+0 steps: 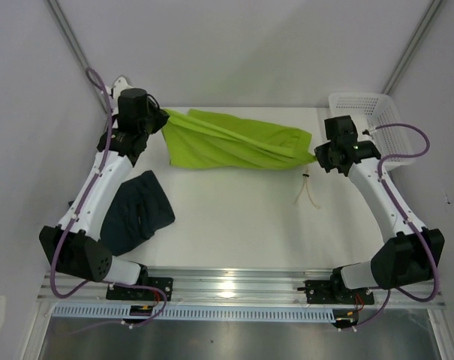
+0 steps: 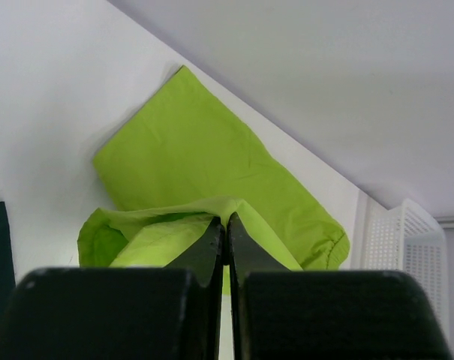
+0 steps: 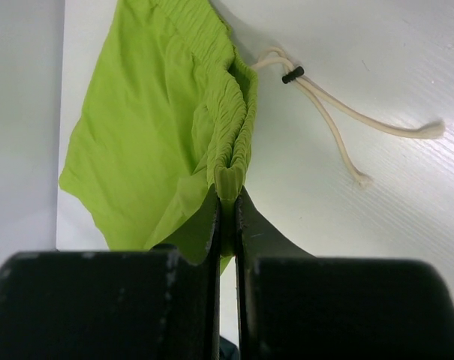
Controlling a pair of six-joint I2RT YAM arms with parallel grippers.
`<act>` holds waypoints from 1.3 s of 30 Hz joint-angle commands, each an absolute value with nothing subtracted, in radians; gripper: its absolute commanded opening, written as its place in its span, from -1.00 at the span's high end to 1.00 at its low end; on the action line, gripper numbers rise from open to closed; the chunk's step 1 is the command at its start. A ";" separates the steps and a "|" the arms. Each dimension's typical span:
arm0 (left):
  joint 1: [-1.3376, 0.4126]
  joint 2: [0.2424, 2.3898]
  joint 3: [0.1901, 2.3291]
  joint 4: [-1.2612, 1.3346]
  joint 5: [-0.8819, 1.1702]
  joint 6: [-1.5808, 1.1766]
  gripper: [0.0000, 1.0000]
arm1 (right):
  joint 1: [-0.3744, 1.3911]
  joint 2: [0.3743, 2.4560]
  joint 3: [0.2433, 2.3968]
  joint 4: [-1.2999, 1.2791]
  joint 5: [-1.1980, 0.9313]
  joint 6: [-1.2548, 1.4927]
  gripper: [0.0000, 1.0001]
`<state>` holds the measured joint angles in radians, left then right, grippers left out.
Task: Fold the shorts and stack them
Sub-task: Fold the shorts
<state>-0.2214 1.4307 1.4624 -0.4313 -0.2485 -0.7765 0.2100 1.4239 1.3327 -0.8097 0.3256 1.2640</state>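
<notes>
Robotics lab cell: white table (image 1: pixel 234 225), plain white walls (image 1: pixel 249 52), aluminium rail (image 1: pixel 234 283) under the left arm (image 1: pixel 99 184) and right arm (image 1: pixel 384 195).

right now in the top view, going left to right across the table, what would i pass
dark shorts → green shorts → white cord → white basket

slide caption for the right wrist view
Right claw pinches the lime green shorts by the waistband; cream drawstring trails across the table.
</notes>
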 commanded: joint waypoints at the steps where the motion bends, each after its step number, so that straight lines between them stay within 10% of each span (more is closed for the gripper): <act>1: -0.206 1.284 1.460 -0.414 -0.227 -0.762 1.00 | 0.221 1.289 1.313 -0.874 0.364 1.278 1.00; 16: -0.213 0.953 1.216 -0.462 -0.189 -0.765 1.00 | 0.472 0.907 1.058 -1.074 0.460 1.508 1.00; 39: -0.170 1.538 1.627 -0.411 -0.218 -0.712 1.00 | 0.281 1.347 1.339 -0.943 0.387 1.428 1.00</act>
